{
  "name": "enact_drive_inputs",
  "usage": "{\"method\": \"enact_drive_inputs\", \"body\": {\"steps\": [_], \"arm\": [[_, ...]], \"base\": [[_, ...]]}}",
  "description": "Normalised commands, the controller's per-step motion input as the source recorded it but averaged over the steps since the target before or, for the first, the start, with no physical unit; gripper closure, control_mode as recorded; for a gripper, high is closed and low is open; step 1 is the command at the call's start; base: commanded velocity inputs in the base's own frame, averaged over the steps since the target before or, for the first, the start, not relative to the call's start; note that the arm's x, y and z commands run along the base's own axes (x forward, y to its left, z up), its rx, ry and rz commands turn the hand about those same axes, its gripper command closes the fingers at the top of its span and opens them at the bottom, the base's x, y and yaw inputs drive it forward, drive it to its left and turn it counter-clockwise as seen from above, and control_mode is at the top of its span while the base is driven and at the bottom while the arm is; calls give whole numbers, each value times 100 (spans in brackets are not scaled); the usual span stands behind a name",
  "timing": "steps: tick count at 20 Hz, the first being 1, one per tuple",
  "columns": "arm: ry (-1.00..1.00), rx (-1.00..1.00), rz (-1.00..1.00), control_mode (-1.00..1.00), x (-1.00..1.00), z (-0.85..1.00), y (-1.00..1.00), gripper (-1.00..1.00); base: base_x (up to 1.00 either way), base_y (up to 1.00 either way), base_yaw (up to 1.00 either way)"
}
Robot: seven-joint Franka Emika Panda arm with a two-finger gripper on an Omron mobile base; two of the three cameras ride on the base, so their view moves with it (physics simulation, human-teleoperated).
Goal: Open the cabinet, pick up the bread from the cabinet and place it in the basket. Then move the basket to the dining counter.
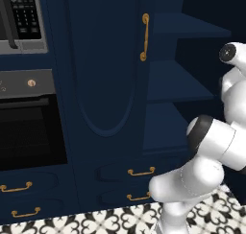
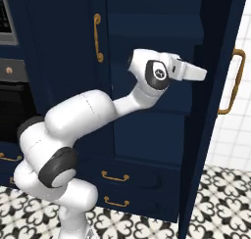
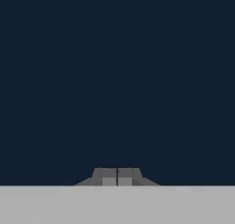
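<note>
The navy cabinet's left door point(image 1: 105, 70) is closed, with its brass handle point(image 1: 145, 36) upright. The right door point(image 2: 215, 110) is swung wide and seen edge-on, its handle point(image 2: 235, 81) on the outer side. Navy shelves point(image 1: 180, 79) show inside, and the parts I see are bare. My hand point(image 2: 188, 70) reaches from the cabinet opening to the inner face of the open door. My gripper point(image 3: 117, 176) is shut with nothing between its fingertips, close against a flat navy surface. The bread, the basket and the dining counter are out of view.
A black oven point(image 1: 29, 132) and a microwave point(image 1: 21, 17) stand left of the cabinet. Drawers with brass pulls point(image 1: 141, 171) sit below the shelves. A white tiled wall point(image 2: 240, 135) lies beyond the open door, and the floor point(image 2: 220, 203) is patterned.
</note>
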Motion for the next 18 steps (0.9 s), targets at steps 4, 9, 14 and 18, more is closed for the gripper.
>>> {"method": "enact_drive_inputs", "body": {"steps": [4,9,14,18], "arm": [[-2,15,4,-100,-81,18,97,100],[1,6,23,-100,-65,57,100,100],[4,20,41,-100,-52,27,81,100],[-6,37,43,-100,-9,0,73,100]], "base": [[0,0,0],[0,0,0],[0,0,0],[0,0,0]]}}
